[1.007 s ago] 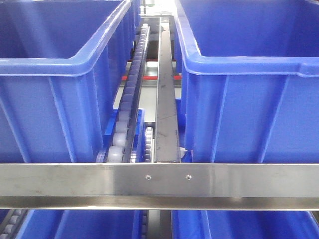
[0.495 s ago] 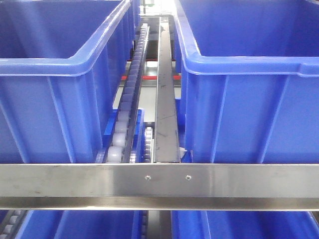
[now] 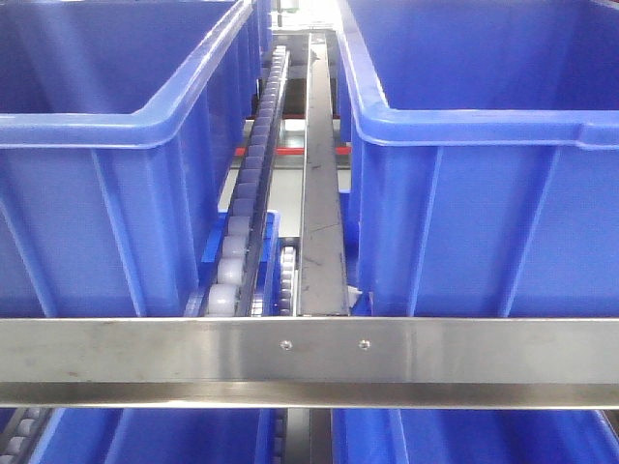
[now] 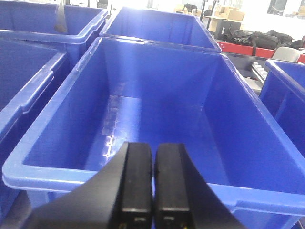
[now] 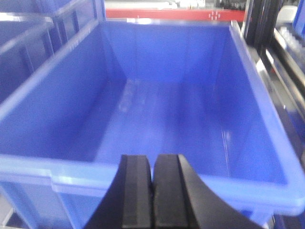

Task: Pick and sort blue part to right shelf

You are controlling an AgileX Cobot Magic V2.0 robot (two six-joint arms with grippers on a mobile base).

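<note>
Both hands, left (image 4: 152,183) & right (image 5: 152,188), closed, empty, each over a bin (image 4: 157,119); blue part unseen.

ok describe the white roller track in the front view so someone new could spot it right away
Start at the steel crossbar across the bottom, then look up into the gap between the two big blue bins. The roller track runs back beside the left bin. Unlike the flat steel rail beside it, it is a row of small white wheels.

Bright, even overhead light; glare whitens the top background (blown out in the left wrist view). The right wrist view is soft and slightly blurred.
</note>
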